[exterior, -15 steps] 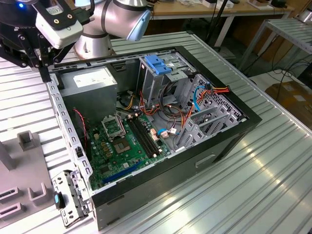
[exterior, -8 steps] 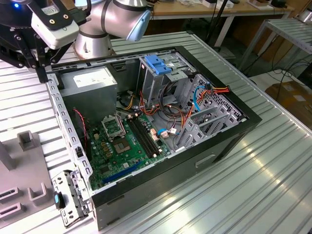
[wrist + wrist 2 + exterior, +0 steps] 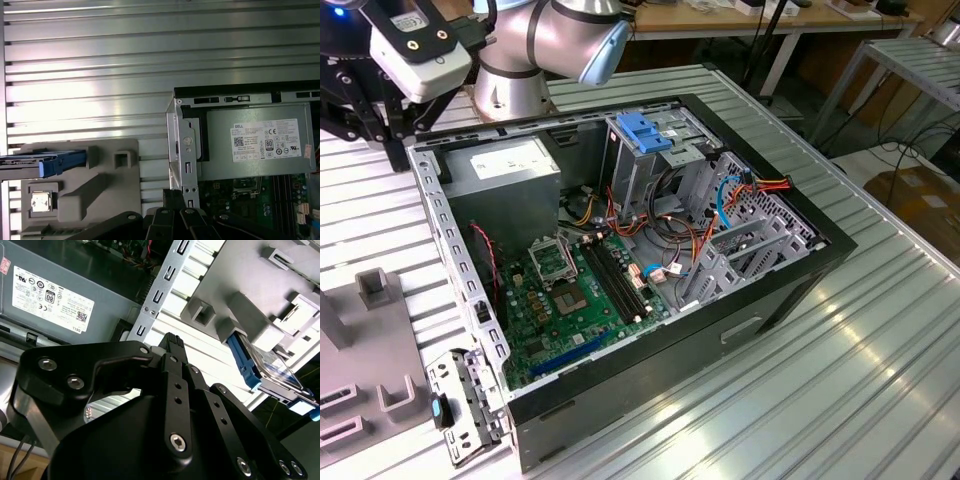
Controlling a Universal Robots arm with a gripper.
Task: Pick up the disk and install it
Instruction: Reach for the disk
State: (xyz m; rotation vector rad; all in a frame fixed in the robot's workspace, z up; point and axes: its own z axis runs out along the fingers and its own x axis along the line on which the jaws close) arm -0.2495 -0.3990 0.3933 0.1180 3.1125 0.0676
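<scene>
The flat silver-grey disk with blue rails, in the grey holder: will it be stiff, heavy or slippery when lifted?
Probably stiff: the flat silver-grey metal disk with blue plastic rails looks like a solid slab. Likely heavy for its size, being metal. Its shiny face may be slippery; the rails seem a surer hold.

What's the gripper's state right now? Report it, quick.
Gripper: shut, holding nothing. The disk sits in the grey holder, apart from the gripper.
</scene>
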